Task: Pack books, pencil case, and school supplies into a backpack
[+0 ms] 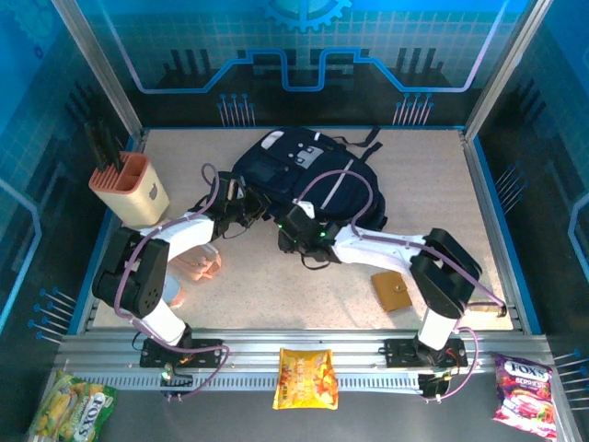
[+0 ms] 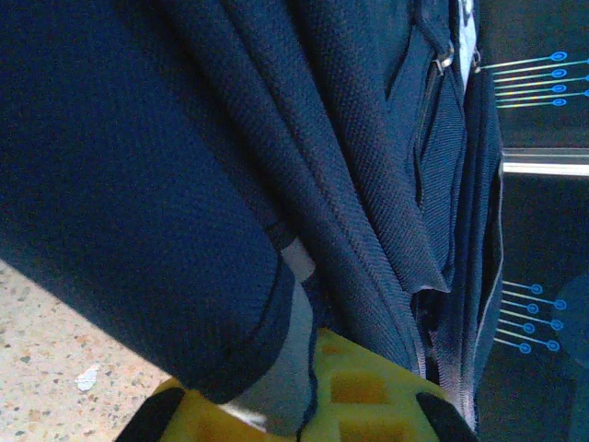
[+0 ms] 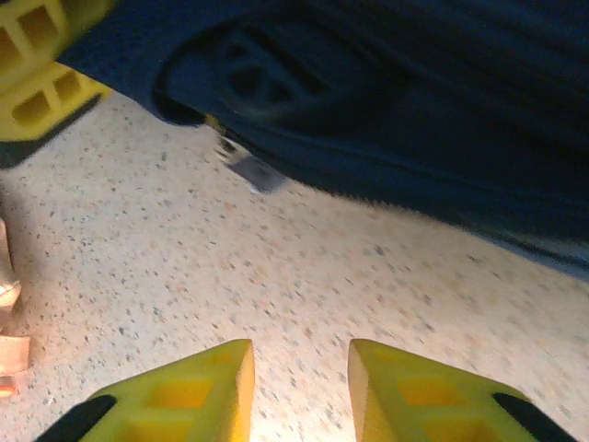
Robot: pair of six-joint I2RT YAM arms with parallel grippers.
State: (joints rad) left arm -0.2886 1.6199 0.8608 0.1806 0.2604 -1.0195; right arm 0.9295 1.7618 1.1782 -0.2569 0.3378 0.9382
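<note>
A speckled worktop (image 1: 276, 295) carries the navy backpack (image 1: 304, 175), which lies at its centre toward the far side. My left claw (image 2: 276, 410) is clenched on a fold of fabric at the backpack's near edge. My right claw (image 3: 299, 387) hovers just beside that edge over bare worktop, fingers parted and gripping nothing. A small tan-brown square piece (image 1: 391, 292) lies further right, apart from the backpack. I judge the opening needs lifting wider, pulled gently so the fabric doesn't slip.

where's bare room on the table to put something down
front centre, between the arm bases and left of the tan square piece; far right, between backpack and wall. crowded at the backpack's near edge.
</note>
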